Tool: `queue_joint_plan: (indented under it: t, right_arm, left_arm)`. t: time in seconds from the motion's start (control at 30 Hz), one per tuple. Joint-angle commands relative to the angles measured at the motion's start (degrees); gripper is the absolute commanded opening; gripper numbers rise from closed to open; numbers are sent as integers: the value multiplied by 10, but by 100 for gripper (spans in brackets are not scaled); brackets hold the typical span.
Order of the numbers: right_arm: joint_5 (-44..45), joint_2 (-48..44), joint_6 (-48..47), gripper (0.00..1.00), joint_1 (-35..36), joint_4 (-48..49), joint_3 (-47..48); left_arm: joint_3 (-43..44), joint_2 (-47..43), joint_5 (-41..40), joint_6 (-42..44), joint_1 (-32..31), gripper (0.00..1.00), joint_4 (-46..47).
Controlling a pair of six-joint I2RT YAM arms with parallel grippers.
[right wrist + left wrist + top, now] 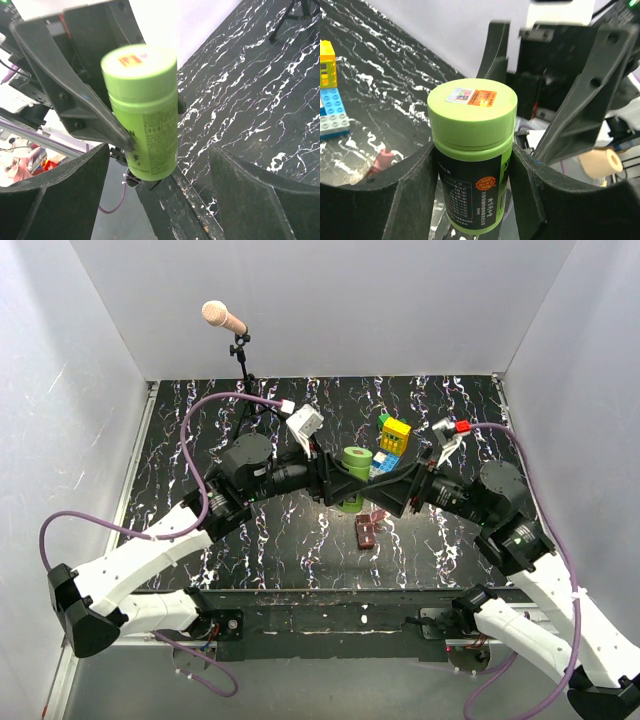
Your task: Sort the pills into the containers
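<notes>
While my left pincer (472, 192) was clenched on the green bottle (472, 150), its two dark fingers (415, 200) pressed the labelled sides below the cap. The bottle was held upright just beyond the red-brown box (367, 530), cap uppermost, a small printed sticker on its lid. Its base was well clear of the marbled black table (200, 440). The box lay flat on that table, apart from both pincers. My right pincer (160, 150) was released, its fingers (260, 195) spread wide and clear of the bottle, which it faced from beyond and to the right of the box. Farther beyond the box, past the bottle, stood the yellow-and-blue brick stack (392, 440). Well beyond the box, to the left, rose a microphone (222, 317).
</notes>
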Motion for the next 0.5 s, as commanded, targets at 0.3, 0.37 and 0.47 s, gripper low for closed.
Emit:
queue_joint_plan:
  t: [0.3,0.37,0.47]
  right_arm:
    - [-73,98,-30,85,-2,-102,157]
    - [-78,112,-23,84,-3,-110,158]
    - [-86,129,-17,82,-2,-117,154]
  left_arm:
    - [81,5,86,107,-2,0,-196]
    - [79,10,87,105,-2,0,-188]
    - [85,18,83,107,-2,0,-187]
